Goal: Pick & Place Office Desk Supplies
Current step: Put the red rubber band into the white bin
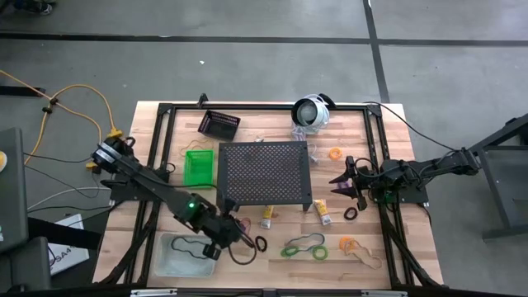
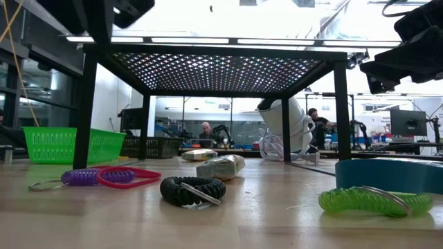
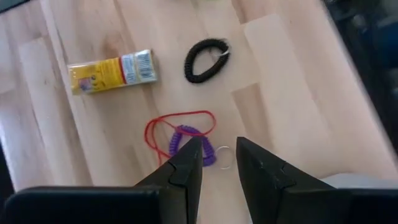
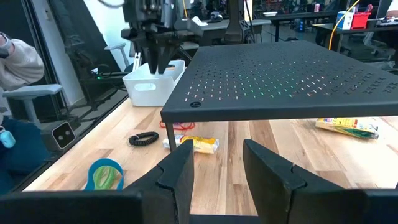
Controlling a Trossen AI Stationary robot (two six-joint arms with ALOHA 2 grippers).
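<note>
My left gripper (image 3: 219,155) hangs open above a purple coil loop (image 3: 185,138) with a metal ring (image 3: 225,158), which lies on the table inside a red band (image 3: 180,121). The fingers point down and stay clear of the table, as the right wrist view shows (image 4: 160,67). A black coil loop (image 3: 205,59) and a yellow tube (image 3: 112,70) lie just beyond. The clear bin (image 1: 183,256) stands beside this gripper (image 1: 239,238). My right gripper (image 4: 217,163) waits open and level at the table's right (image 1: 342,183).
The big black perforated stand (image 1: 264,173) fills the table's middle. A green bin (image 1: 198,167) and a black bin (image 1: 219,124) stand at the far left. Green loops (image 1: 301,246), an orange loop (image 1: 346,245) and a tan band (image 1: 367,257) lie along the near edge.
</note>
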